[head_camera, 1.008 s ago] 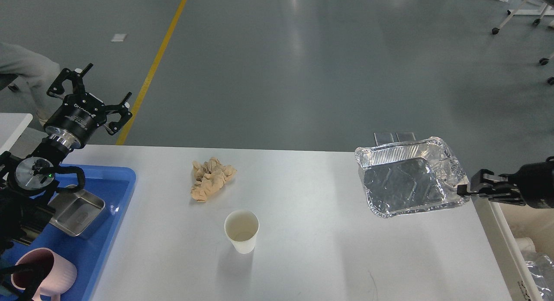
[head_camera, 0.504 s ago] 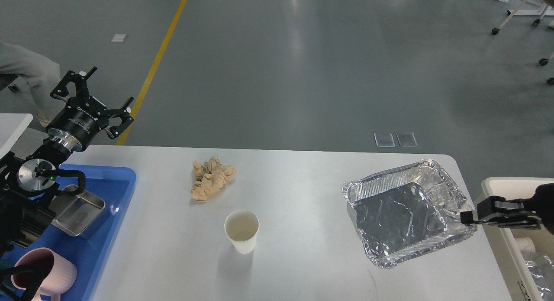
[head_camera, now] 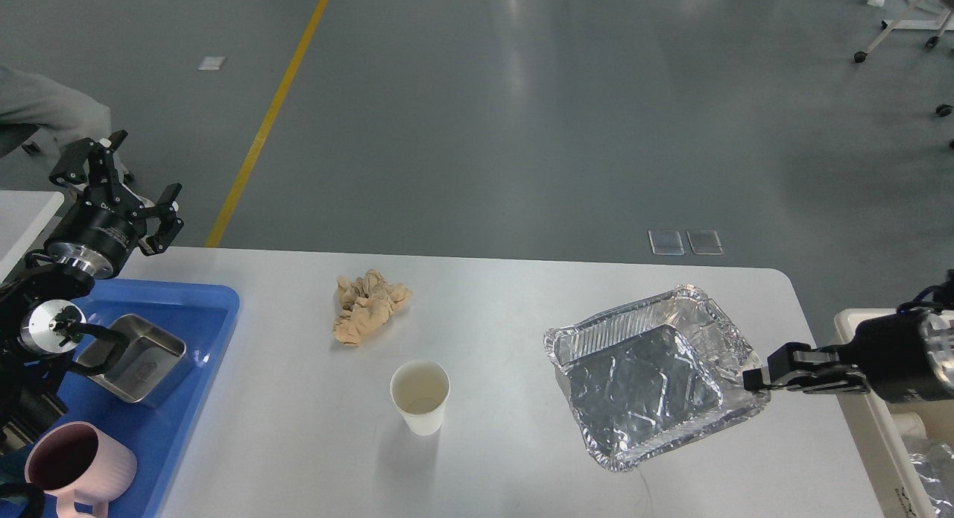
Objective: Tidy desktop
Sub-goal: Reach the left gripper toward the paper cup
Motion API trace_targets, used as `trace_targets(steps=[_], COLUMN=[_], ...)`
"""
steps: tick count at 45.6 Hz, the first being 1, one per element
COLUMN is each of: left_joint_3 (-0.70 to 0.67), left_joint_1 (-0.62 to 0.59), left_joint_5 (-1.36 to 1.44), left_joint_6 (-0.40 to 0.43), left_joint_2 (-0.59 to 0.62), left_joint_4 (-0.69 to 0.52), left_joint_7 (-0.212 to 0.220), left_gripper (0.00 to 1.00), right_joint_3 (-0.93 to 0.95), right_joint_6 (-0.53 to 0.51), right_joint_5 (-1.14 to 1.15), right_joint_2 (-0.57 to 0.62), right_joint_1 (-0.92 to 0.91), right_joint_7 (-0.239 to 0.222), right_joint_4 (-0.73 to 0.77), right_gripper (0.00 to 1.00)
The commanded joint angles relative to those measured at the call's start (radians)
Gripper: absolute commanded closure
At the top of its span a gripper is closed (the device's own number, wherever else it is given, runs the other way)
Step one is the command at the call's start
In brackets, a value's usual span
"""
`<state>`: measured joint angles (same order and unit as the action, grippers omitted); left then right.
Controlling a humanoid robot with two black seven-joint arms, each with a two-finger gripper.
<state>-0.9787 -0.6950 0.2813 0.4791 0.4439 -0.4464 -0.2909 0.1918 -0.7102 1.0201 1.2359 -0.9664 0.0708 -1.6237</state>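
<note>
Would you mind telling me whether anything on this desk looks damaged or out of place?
Yes: the foil tray over the desktop's right side is held up askew with a dented, crinkled rim, the right hand at its edge. A crumpled brown paper wad lies loose beyond the paper cup.

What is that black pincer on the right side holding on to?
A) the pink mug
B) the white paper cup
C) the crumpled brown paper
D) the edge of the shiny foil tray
D: the right pincer is closed on the right rim of the foil tray, while the paper cup, crumpled brown paper and pink mug sit untouched.
</note>
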Motion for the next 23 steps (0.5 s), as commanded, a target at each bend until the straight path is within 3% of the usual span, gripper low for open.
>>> trace_targets(steps=[1,6,10,14,23], left_joint_3=[0.005,0.017,0.040,0.153,0.362], left_joint_1=[-0.001,0.000,0.005,0.002,-0.008], left_joint_5=[0.002,0.006,0.030,0.107,0.252], left_joint_6=[0.023,-0.006,-0.127,-0.233,-0.465], left_joint_2=[-0.016,-0.011,0.002,0.055,0.137], left_joint_4=[-0.011,-0.057,-0.130,-0.239,-0.471], left_joint_7=[-0.002,-0.010,-0.002,0.004,0.084], left_gripper=[0.03,0.04,0.04,0.06,0.06], right_joint_3=[0.000,0.000,0.000,0.000,0.003], right_joint_6=[-0.002,0.000,0.000,0.000,0.000], right_joint_5=[0.000,0.000,0.000,0.000,0.000], right_joint_2=[-0.003,-0.001,0.000,0.002,0.004], right_joint_1=[-0.008,-0.008,-0.009,-0.009,-0.009], right_joint_7=[0.000,0.000,0.000,0.000,0.000], right_joint_4=[0.001,0.001,0.001,0.001,0.002], right_gripper=[1.00,1.00,1.00,1.00,1.00])
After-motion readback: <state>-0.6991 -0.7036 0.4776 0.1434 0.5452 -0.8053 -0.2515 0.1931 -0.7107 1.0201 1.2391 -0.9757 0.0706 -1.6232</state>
